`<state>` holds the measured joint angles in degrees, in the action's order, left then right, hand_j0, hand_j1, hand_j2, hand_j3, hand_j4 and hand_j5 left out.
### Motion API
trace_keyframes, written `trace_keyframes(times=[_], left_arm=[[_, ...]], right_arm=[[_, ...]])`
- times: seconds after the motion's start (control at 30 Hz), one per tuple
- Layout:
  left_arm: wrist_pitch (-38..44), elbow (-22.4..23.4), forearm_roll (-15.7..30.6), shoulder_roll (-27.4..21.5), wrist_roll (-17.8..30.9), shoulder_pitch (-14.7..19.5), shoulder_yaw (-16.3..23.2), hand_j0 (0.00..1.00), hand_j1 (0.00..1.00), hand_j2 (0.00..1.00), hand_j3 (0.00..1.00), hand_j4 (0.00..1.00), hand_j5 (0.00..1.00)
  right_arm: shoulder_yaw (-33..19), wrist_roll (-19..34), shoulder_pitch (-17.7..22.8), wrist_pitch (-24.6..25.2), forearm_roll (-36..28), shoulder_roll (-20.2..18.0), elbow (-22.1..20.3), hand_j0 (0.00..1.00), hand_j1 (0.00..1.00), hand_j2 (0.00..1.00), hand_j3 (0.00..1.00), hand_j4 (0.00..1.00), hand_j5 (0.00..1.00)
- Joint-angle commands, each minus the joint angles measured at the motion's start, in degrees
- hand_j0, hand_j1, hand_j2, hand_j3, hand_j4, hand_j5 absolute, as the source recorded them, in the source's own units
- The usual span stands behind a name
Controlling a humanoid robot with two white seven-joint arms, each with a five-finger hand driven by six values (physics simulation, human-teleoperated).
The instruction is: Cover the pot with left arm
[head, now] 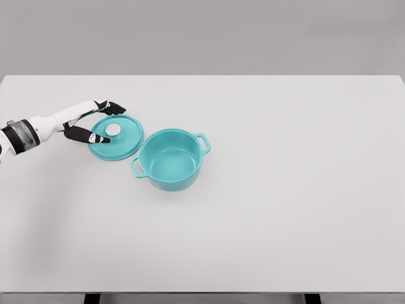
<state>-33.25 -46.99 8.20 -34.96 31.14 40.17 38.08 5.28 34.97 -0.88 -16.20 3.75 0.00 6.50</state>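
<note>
While reaching in from the left edge, hovers at the lid [118,139] — left hand [95,123] with its dark fingers [112,107] spread to either side of the white knob [112,129]. Thumb side on the near edge of the lid, fingers on the far edge, knob between them. Not closed on the knob; whether any fingertip touches the lid's surface cannot be told from this height. Holds nothing.

Lies flat on the white table [285,190], left of centre, knob up, same teal as the pot [169,158]. Sits just beside the pot on its left and slightly farther back — rims close, apparently touching or nearly so (hard to tell which).

Stands upright, open and uncovered, interior bare and teal. Carries two loop handles: one at the far right of the rim, one at the near left, close to the lid's edge. Casts a soft shadow on the near side.

Shows white forearm segments with a dark band near the picture's left border, wrist angled toward the lid.

Runs wide and pale across nearly the whole picture, grey wall behind its far edge, two dark table legs [92,298] just visible under the near edge.
</note>
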Motion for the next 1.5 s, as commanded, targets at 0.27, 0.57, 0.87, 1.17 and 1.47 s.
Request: trace_keyframes(times=[0.27, 0.57, 0.87, 1.17, 1.47], left_arm=[[0.12, 0.05, 0.41, 0.16, -0.21, -0.18, -0.11, 0.79, 0.79, 0.79, 0.79, 0.79, 0.79], [0.12, 0.23, 0.41, 0.33, -0.21, -0.26, 1.03, 0.76, 0.76, 0.76, 0.76, 0.76, 0.76], [0.2, 1.72, 0.41, 0.95, -0.29, -0.26, 1.03, 0.69, 0.69, 0.69, 0.69, 0.69, 0.69], [0.56, 2.69, 0.5, 0.95, -0.38, -0.44, 1.03, 0.55, 0.55, 0.55, 0.55, 0.55, 0.55], [-0.23, -0.12, 0.94, 0.24, 0.41, -0.88, 0.94, 0.48, 0.48, 0.48, 0.48, 0.48, 0.48]], right_arm=[[-0.01, 0.03, 0.0, -0.06, 0.03, 0.0, 0.0, 1.0, 1.0, 1.0, 1.0, 1.0, 1.0], [-0.01, 0.03, 0.0, -0.06, 0.03, 0.0, 0.0, 1.0, 1.0, 1.0, 1.0, 1.0, 1.0], [-0.01, 0.03, 0.0, -0.06, 0.03, 0.0, 0.0, 1.0, 1.0, 1.0, 1.0, 1.0, 1.0], [-0.01, 0.03, 0.0, -0.06, 0.03, 0.0, 0.0, 1.0, 1.0, 1.0, 1.0, 1.0, 1.0], [-0.01, 0.03, 0.0, -0.15, 0.03, 0.0, 0.0, 1.0, 1.0, 1.0, 1.0, 1.0, 1.0]])
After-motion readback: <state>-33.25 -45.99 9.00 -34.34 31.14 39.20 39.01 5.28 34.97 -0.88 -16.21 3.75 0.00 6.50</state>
